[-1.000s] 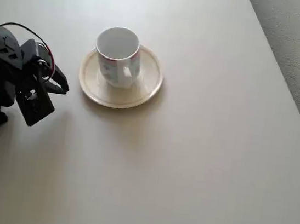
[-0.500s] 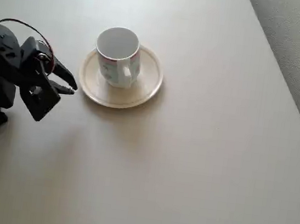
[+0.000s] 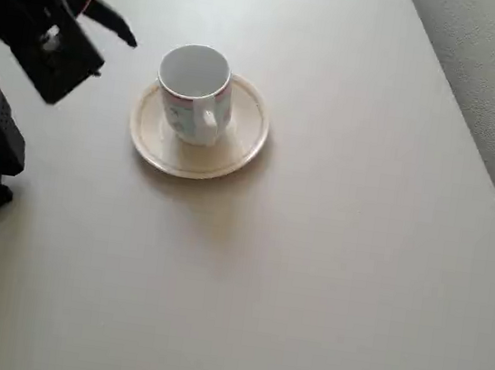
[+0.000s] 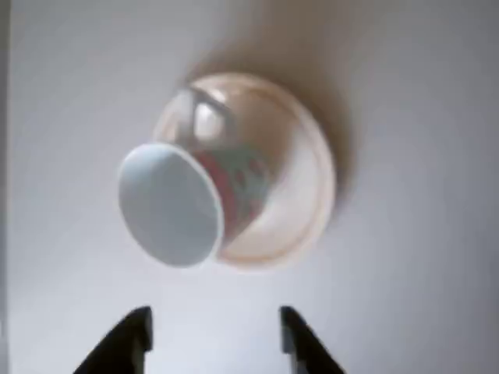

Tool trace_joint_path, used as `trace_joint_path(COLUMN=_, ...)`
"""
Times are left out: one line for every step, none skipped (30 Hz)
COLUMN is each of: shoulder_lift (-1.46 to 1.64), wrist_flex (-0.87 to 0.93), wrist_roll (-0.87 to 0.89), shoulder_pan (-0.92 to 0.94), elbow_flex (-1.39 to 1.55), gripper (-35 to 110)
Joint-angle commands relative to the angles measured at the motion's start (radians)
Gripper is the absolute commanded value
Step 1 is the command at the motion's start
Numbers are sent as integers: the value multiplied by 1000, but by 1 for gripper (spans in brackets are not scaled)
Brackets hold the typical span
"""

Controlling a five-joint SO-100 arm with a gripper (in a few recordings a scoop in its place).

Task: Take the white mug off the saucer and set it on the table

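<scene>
Resting upright on saucer point(image 3: 234, 151) — white mug point(image 3: 194, 91)

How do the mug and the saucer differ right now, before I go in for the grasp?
The white mug stands tall and upright with a loop handle; the saucer is flat, shallow and wider. The mug carries a faint print; the saucer is plain cream. The mug sits on the saucer, which rests on the table. Both are round.

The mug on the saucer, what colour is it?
White mug with faint pink-bluish print, clearest in the overhead view.
</scene>
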Motion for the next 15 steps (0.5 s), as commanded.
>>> trace_joint_path(shoulder_lift=-336, wrist_flex=-40, wrist_roll=32, shoulder_pan=-29, elbow_flex=-137, gripper=20)
trace_joint_path(shoulder_lift=-354, wrist_flex=-60, wrist_roll=34, shoulder_pan=-28, elbow_flex=-120, gripper=20)
trace_joint_path(shoulder_lift=-362, wrist_flex=-89, wrist_roll=35, shoulder_pan=-26, elbow_flex=-98, gripper=20)
trace_joint_path(shoulder_lift=-368, wrist_flex=-114, wrist_roll=35, shoulder_pan=-26, elbow_flex=-77, gripper=20)
trace_joint_path(shoulder_lift=-383, wrist_flex=-130, wrist_roll=37, shoulder_pan=-28, elbow_flex=-67, gripper=20)
trace_joint_path(shoulder_lift=-400, wrist_flex=-138, wrist_roll=38, shoulder_pan=-29, elbow_flex=-61, gripper=20)
trace_joint_path(shoulder_lift=-411, wrist_flex=-152, wrist_roll=41, shoulder_pan=-31, elbow_flex=-51, gripper=20)
trace_joint_path(shoulder_lift=-420, wrist_flex=-173, wrist_roll=41, shoulder_pan=-31, elbow_flex=-35, gripper=20)
trace_joint_path(shoulder_lift=-428, wrist_flex=-195, wrist_roll=41, shoulder_pan=-29, elbow_flex=-20, gripper=20)
trace_joint_path(shoulder_lift=-431, wrist_flex=-213, wrist_roll=41, shoulder_pan=-29, elbow_flex=0, gripper=20)
trace_joint_path(shoulder_lift=-433, wrist_flex=-230, wrist_roll=41, shoulder_pan=-29, elbow_flex=20, gripper=20)
trace_joint_path(shoulder_lift=-434, wrist_flex=-250, wrist_roll=41, shoulder_pan=-28, elbow_flex=43, gripper=20)
trace_joint_path(shoulder_lift=-436, wrist_flex=-272, wrist_roll=41, shoulder_pan=-28, elbow_flex=67, gripper=20)
trace_joint_path(shoulder_lift=-436, wrist_flex=-291, wrist_roll=41, shoulder_pan=-28, elbow_flex=92, gripper=20)
trace_joint_path(shoulder_lift=-439, wrist_flex=-308, wrist_roll=43, shoulder_pan=-28, elbow_flex=114, gripper=20)
